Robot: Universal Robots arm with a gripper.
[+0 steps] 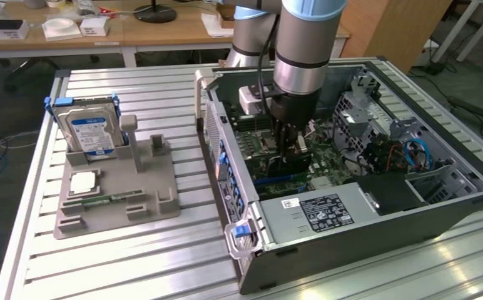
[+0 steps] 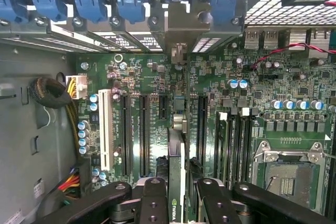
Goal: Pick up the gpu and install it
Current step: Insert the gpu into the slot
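a table (image 1: 141, 269) of ribbed silver metal slats, with a plain frame along its edges, carries everything here. two things rest directly on it. the larger is an open computer case (image 1: 350, 231), dark grey, lying on its side with the open face turned up; it takes up the part of the table toward the exterior view's right. on the exterior view's left of the case, parted from it by a narrow strip of slats, lies a flat grey moulded holder (image 1: 162, 194) with upright posts and pockets. its long side runs roughly parallel to the case's wall. the slats nearer the camera than the case catch bright reflections.
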